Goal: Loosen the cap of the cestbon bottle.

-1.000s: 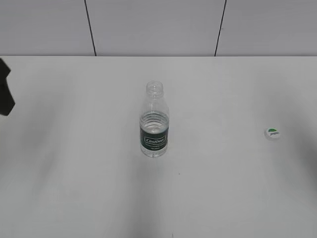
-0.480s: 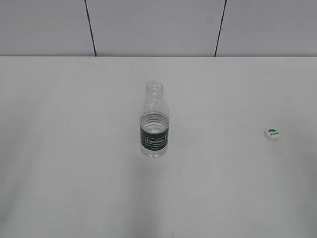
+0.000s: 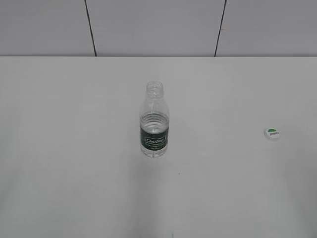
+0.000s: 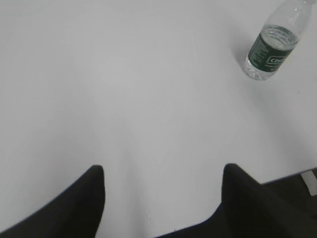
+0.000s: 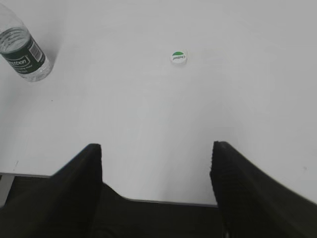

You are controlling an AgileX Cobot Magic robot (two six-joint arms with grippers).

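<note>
The cestbon bottle [image 3: 154, 125] stands upright at the middle of the white table with its threaded neck bare. It also shows in the left wrist view [image 4: 274, 45] and in the right wrist view [image 5: 22, 49]. The cap [image 3: 272, 133] lies flat on the table far to the bottle's right, green-and-white top up; it also shows in the right wrist view [image 5: 179, 57]. My left gripper [image 4: 162, 171] is open and empty, far from the bottle, near the table's front edge. My right gripper [image 5: 156, 148] is open and empty, well short of the cap. Neither gripper shows in the exterior view.
The white table [image 3: 74, 148] carries only the bottle and the cap. A panelled wall [image 3: 158, 25] stands behind it. The table's front edge [image 5: 148, 201] shows just under the right gripper.
One second ago a dark part of the left arm showed at the left edge of the exterior view; it has since left that view. The bottle and cap have not moved.
</note>
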